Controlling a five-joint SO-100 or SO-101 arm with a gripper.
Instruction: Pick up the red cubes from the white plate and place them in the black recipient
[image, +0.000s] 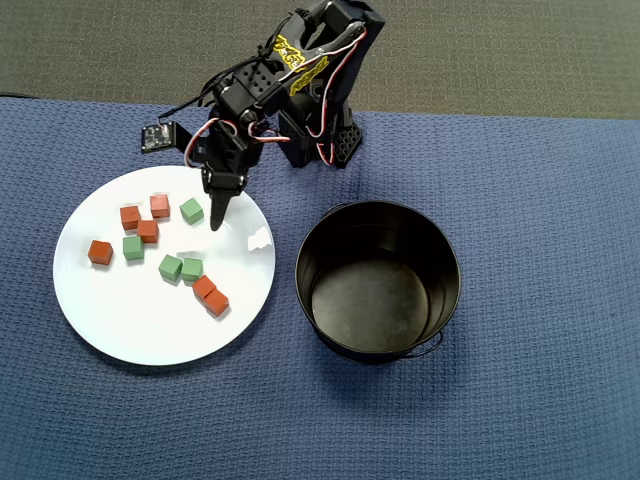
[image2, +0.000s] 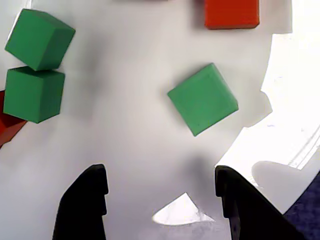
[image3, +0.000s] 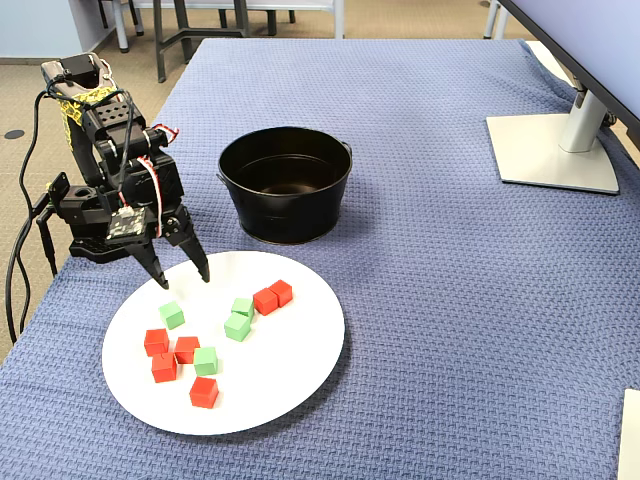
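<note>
- The tool (image3: 180, 273) hangs over one edge of the white plate (image: 120, 330), its jaws spread apart and empty.
- In the wrist view, a green cube (image2: 202, 99) lies just ahead of the two black fingers (image2: 85, 205), untouched.
- Six red cubes (image: 211, 294) rest on the plate among four green ones.
- The black recipient (image: 378, 280) stands empty on the blue-covered bench (image: 540, 250), just beside the plate.

Your gripper (image: 217, 222) is hanging over the plate (image: 110, 325) at one o'clock; the bucket (image: 378, 280) is sitting empty at its three o'clock.
</note>
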